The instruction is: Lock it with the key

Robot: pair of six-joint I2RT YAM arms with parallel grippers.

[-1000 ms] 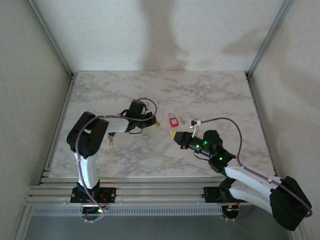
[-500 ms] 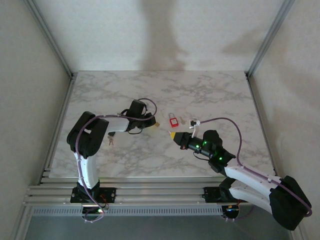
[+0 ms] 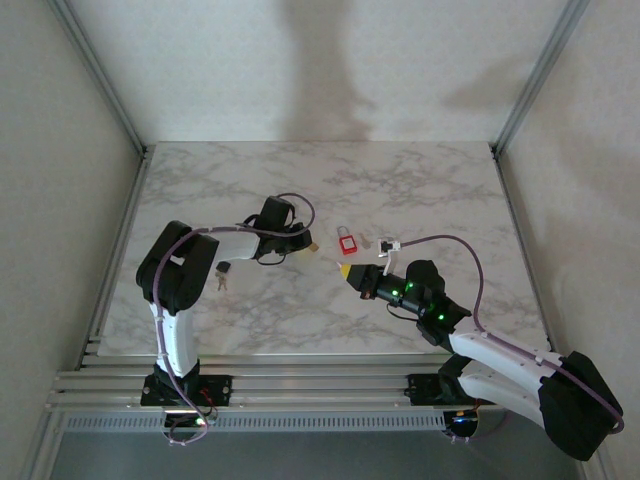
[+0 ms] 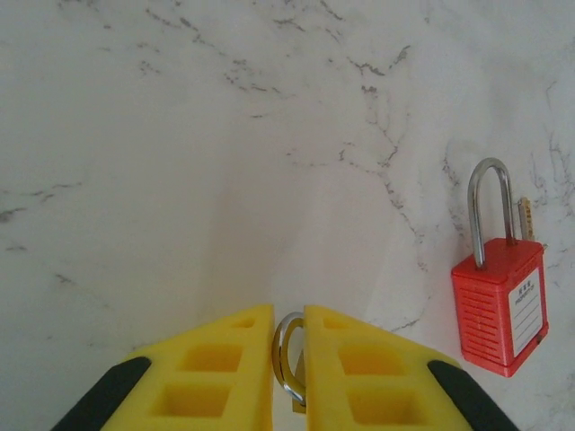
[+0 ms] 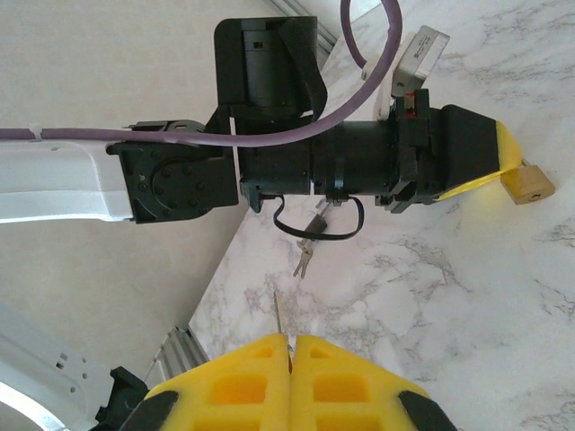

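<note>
Your left gripper [image 4: 288,316], just beside the red plastic padlock with steel shackle [image 4: 499,303], is clamped on the shackle of the small brass padlock [image 5: 526,183], leaving its body free. Your right gripper [image 5: 289,346], near the red padlock's robot-facing side, pinches the thin metal key [image 5: 278,314] blade-forward, probably for insertion.

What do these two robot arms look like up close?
The left arm and right arm are white tubes with black joints, each trailing a purple cable. The left pincer and right pincer each have two yellow wedge-shaped fingers with square hollows, on black mounts. Green lights glow on the right arm.
</note>
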